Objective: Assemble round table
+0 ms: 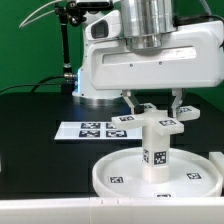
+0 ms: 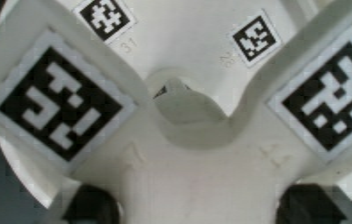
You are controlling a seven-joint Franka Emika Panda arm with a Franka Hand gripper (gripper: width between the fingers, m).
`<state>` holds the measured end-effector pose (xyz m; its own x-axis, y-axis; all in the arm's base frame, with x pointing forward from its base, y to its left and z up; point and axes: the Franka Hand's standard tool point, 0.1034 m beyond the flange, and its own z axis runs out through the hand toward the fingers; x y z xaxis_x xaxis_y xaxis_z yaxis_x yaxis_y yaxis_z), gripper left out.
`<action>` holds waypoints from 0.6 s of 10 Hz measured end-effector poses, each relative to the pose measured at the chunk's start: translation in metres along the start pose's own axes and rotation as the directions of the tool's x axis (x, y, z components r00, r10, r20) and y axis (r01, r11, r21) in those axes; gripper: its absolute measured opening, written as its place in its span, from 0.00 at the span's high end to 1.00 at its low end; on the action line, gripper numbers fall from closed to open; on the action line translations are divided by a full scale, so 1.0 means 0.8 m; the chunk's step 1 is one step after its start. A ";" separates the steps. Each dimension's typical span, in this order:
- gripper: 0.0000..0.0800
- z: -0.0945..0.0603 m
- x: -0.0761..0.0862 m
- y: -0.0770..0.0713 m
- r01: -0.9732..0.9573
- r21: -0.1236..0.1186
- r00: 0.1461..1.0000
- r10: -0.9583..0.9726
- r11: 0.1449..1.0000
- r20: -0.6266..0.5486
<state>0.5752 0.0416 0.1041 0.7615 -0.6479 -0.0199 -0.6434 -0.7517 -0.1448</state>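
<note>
The large round disc (image 1: 118, 176) lies rim up on the black table at the front. The short cylindrical leg (image 1: 157, 148) stands upright at its middle. The cross-shaped foot (image 1: 150, 113) sits on top of the leg, tags facing up. My gripper (image 1: 152, 108) reaches down from above and is shut on the foot, one finger on each side of it. In the wrist view the foot (image 2: 173, 100) fills the picture, with tagged arms spreading outwards. The foot's middle sits between my dark fingertips (image 2: 88, 200), and my gripper (image 2: 194, 205) holds it.
The marker board (image 1: 92, 128) lies flat on the table behind the disc, towards the exterior view's left. The arm's white base (image 1: 85, 92) and a black stand (image 1: 66, 50) are at the back. A white piece (image 1: 215, 158) shows at the exterior view's right edge.
</note>
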 end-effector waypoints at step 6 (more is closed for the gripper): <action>0.45 0.000 0.000 0.000 -0.370 0.009 0.929 0.370 0.929 0.018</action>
<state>0.5752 0.0421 0.1038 0.4711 -0.8775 -0.0898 -0.8786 -0.4578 -0.1364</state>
